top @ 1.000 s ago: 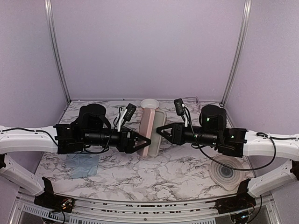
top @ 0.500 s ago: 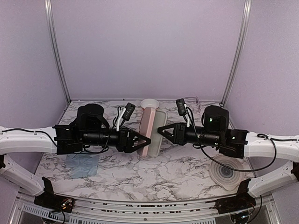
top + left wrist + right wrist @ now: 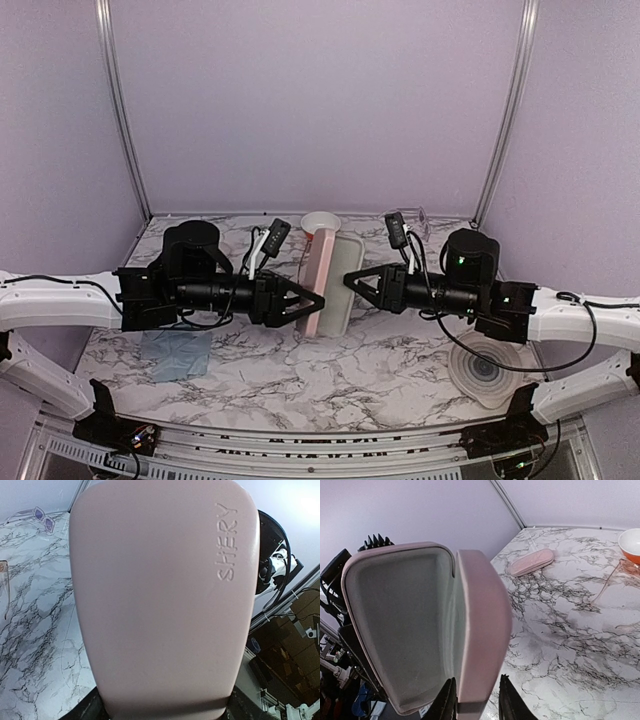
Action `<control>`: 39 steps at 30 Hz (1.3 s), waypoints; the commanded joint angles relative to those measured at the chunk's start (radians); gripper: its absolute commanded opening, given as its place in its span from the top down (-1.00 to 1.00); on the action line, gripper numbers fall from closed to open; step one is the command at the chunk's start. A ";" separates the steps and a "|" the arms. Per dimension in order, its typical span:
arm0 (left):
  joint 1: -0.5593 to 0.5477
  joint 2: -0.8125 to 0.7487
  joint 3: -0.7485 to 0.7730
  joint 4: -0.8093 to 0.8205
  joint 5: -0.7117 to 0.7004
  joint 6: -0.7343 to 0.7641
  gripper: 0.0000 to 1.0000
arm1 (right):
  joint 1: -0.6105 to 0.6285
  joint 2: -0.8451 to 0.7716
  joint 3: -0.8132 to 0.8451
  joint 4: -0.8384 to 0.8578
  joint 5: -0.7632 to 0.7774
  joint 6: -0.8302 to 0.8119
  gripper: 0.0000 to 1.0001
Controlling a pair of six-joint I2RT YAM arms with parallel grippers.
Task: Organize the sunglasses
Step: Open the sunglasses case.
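A pink oblong case (image 3: 325, 282) hangs open above the table's middle, held by my left gripper. My left gripper (image 3: 312, 302) is shut on one shell, whose embossed back (image 3: 165, 595) fills the left wrist view. My right gripper (image 3: 476, 700) is part open at the other shell (image 3: 482, 630), with the grey lining (image 3: 400, 625) beside it. The pale sunglasses (image 3: 40, 516) lie at the back of the table, also visible from above (image 3: 418, 213). The orange-brown sunglasses (image 3: 606, 581) lie next to the bowl, only partly in view.
A second pink case (image 3: 531, 562) lies shut on the marble. A bowl, white inside and orange outside (image 3: 320, 221), stands behind the held case. The light blue cloth (image 3: 175, 352) is at the front left, and a pale ribbed round dish (image 3: 485, 370) at the front right.
My right arm has drawn a little to the right with the other shell of the case. The left arm has barely moved.
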 commanded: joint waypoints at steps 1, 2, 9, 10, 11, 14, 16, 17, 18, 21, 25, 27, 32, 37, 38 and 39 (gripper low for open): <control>-0.001 -0.052 0.008 0.174 0.077 -0.018 0.21 | -0.024 -0.011 -0.013 -0.037 0.025 -0.009 0.44; 0.000 -0.051 0.009 0.179 0.082 -0.023 0.21 | -0.025 -0.013 -0.013 -0.037 0.024 -0.009 0.44; -0.001 -0.056 0.000 0.191 0.075 -0.037 0.21 | -0.028 -0.031 -0.006 -0.034 0.017 -0.005 0.42; -0.001 -0.057 -0.005 0.191 0.067 -0.036 0.22 | -0.029 -0.033 -0.008 -0.030 0.012 -0.004 0.36; 0.000 -0.058 -0.012 0.192 0.056 -0.035 0.22 | -0.029 -0.036 -0.010 -0.027 0.007 -0.004 0.26; -0.001 -0.058 -0.025 0.193 0.017 -0.027 0.21 | -0.028 -0.038 -0.005 -0.020 -0.017 -0.008 -0.25; -0.001 -0.053 -0.026 0.193 -0.007 -0.021 0.21 | -0.028 -0.038 -0.001 -0.015 -0.038 -0.013 -0.45; -0.001 -0.041 -0.021 0.193 -0.025 -0.015 0.21 | -0.028 -0.039 0.000 -0.009 -0.056 -0.011 -0.52; 0.000 -0.035 -0.018 0.193 -0.033 -0.014 0.21 | -0.028 -0.041 -0.001 -0.005 -0.064 -0.008 -0.53; -0.001 -0.016 -0.009 0.193 -0.053 -0.009 0.21 | -0.028 -0.046 -0.011 0.027 -0.101 -0.002 -0.50; -0.001 0.000 0.006 0.193 -0.078 -0.003 0.21 | -0.028 -0.058 -0.027 0.073 -0.140 0.008 -0.35; -0.001 0.006 0.015 0.196 -0.082 -0.003 0.22 | -0.028 -0.068 -0.040 0.092 -0.147 0.015 -0.26; -0.001 0.009 0.019 0.210 -0.073 -0.013 0.22 | -0.031 -0.093 -0.049 0.061 -0.091 0.014 -0.26; 0.000 -0.011 0.016 0.214 -0.056 -0.023 0.22 | -0.058 -0.138 -0.086 0.011 -0.009 0.027 -0.50; -0.001 -0.014 0.017 0.216 -0.046 -0.025 0.22 | -0.070 -0.143 -0.097 0.018 -0.016 0.033 -0.50; -0.001 -0.017 0.017 0.217 -0.035 -0.028 0.22 | -0.076 -0.146 -0.108 0.036 -0.031 0.037 -0.48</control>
